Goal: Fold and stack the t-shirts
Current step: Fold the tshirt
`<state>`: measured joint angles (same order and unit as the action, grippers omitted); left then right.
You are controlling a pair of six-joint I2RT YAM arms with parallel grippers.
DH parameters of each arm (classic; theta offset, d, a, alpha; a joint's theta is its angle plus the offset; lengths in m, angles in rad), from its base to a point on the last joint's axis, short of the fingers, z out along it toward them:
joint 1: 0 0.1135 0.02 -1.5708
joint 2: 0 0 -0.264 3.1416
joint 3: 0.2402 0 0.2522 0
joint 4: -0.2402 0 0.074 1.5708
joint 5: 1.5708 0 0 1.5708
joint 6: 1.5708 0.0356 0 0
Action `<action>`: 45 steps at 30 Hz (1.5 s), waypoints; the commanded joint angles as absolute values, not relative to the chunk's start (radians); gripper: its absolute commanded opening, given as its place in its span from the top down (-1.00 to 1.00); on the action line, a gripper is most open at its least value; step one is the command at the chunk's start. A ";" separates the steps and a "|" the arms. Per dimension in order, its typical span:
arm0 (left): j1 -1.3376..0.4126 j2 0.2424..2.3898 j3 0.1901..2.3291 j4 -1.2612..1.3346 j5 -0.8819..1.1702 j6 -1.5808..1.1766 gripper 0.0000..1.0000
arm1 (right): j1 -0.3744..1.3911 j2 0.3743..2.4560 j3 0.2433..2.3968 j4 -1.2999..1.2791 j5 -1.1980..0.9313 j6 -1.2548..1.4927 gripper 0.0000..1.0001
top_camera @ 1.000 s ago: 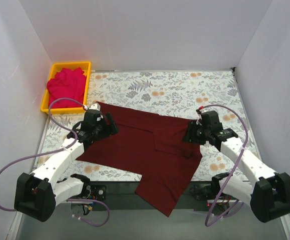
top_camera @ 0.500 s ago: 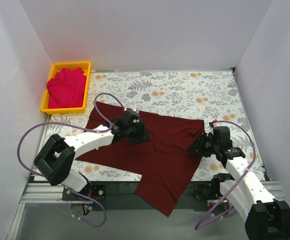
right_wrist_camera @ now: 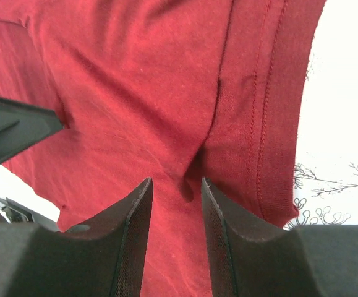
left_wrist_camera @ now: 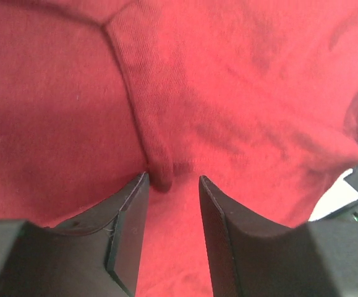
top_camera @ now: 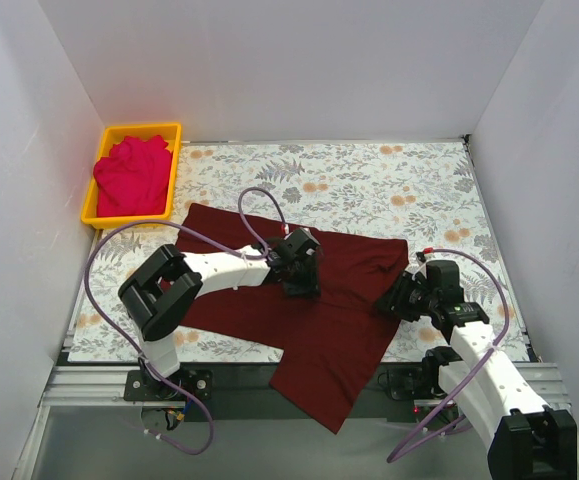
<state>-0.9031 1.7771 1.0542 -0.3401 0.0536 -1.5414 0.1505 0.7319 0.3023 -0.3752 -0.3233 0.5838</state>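
Note:
The dark maroon t-shirt (top_camera: 349, 265) lies spread on the flowered table, and its lower part hangs over the near edge. My left gripper (top_camera: 304, 283) is down on the shirt's middle. In the left wrist view its jaws (left_wrist_camera: 172, 179) stand open, with a raised fold of the maroon cloth (left_wrist_camera: 228, 93) at their tips. My right gripper (top_camera: 387, 300) is down on the shirt's right side near the hemmed edge. Its jaws (right_wrist_camera: 175, 182) are open over a crease in the cloth (right_wrist_camera: 135, 74). The pinkish-red t-shirt (top_camera: 129, 175) lies crumpled in the bin.
The yellow bin (top_camera: 139, 128) stands at the back left corner. White walls close in the table on three sides. The flowered tablecloth (top_camera: 369, 180) shows behind the shirt. Purple cables loop off both arms.
My left gripper has swept right from the shirt's left edge to its middle. My right gripper has drawn back toward the near edge along the shirt's right side.

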 commanded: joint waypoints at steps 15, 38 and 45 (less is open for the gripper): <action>-0.948 1.790 1.123 -0.422 -0.066 -1.540 0.95 | 0.144 0.756 0.273 -0.322 -0.406 0.564 0.28; -0.945 1.799 1.247 -0.623 -0.084 -1.459 1.00 | 0.144 0.732 0.302 -0.423 -0.486 0.566 0.95; -0.940 1.789 1.252 -0.655 -0.078 -1.442 1.00 | 0.146 0.768 0.311 -0.439 -0.517 0.540 0.93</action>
